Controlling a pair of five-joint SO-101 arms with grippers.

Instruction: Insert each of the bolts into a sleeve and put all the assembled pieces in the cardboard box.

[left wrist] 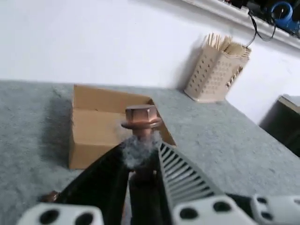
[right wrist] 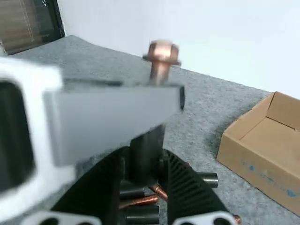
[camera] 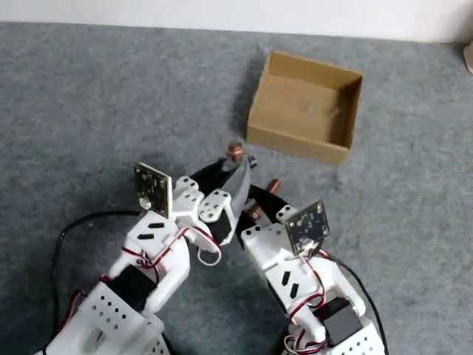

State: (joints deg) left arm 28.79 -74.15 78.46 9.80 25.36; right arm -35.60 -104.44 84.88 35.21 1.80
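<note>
The bolt [left wrist: 142, 117] between the jaws of the left gripper [left wrist: 140, 152] is copper-coloured. One of those jaws is black, the other grey with parallel ribs, on white housing. The sleeve [right wrist: 146, 154] between the black, ribbed jaws of the right gripper [right wrist: 145, 161] is dark grey. Under them lie loose bolts [right wrist: 138, 202], copper, and loose sleeves [right wrist: 206, 178], black. Beyond the jaws, the cardboard box [camera: 295, 144] is tan, with blue marks on its side, on mottled grey carpet [camera: 89, 96].
</note>
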